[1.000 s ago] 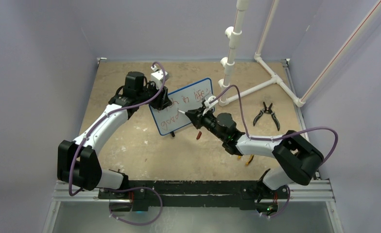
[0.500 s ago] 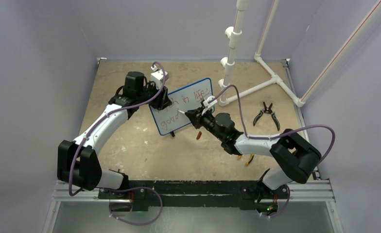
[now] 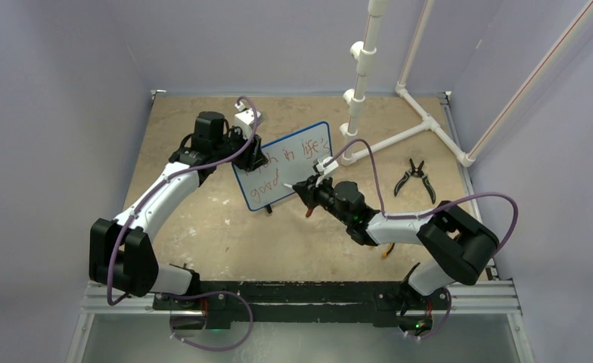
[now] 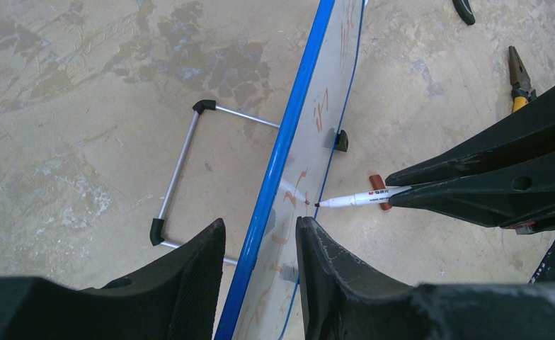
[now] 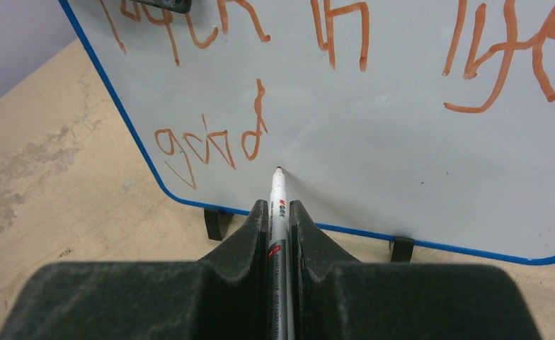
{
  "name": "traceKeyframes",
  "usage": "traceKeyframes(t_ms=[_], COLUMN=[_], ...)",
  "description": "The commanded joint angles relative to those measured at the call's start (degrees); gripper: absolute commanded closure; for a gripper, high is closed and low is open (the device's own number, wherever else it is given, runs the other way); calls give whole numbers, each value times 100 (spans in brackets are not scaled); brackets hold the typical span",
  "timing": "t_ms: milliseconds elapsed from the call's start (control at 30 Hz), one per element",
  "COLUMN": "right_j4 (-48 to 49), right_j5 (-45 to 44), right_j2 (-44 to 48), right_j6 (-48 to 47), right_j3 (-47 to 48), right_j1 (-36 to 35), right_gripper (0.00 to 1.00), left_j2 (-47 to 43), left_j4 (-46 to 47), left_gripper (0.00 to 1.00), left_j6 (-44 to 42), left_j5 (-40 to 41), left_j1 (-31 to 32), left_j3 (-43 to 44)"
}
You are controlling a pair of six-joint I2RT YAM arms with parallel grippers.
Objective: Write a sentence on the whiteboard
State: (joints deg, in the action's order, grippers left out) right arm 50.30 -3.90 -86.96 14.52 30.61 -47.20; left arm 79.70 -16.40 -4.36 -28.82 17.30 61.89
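Observation:
The whiteboard (image 3: 301,155) stands upright on its small feet at mid-table, white with a blue rim (image 4: 289,134). My left gripper (image 3: 254,155) is clamped over its top edge near the left corner, one finger on each side (image 4: 257,230). The sentence (image 5: 331,35) is red handwriting, with a top line and "good" (image 5: 211,145) below it. A white marker (image 5: 277,188) is pinched in my shut right gripper (image 5: 278,209). Its tip sits at the board face just right of "good" (image 4: 317,205).
A red marker cap (image 3: 308,211) lies on the table below the board. Black pliers (image 3: 416,178) lie to the right. A white pipe frame (image 3: 399,136) stands at the back right. A yellow-handled tool (image 3: 388,249) shows under my right arm.
My right gripper and the marker have shifted slightly right and down along the board's lower line. The left arm and the board have not moved.

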Motion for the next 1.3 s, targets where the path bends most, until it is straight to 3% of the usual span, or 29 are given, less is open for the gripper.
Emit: traceKeyframes(t_ms=[0,500,1267], right_j4=[106,320,437], right_j5=[-227,193,-13], right_j2=[7,157,-127], right_j6=[77,-81,-61], right_j3=[-46,128,364], right_j1=[-4,-9,-9], right_gripper=[100,100,100], left_j2=[-135,-183,-183], left_j4=[146,155,170], left_gripper=[100,100,100], left_j6=[-140,-138,-139], left_j5=[-185,-177,-192], left_j1=[10,10,10], left_j3=[-72,-85,-89])
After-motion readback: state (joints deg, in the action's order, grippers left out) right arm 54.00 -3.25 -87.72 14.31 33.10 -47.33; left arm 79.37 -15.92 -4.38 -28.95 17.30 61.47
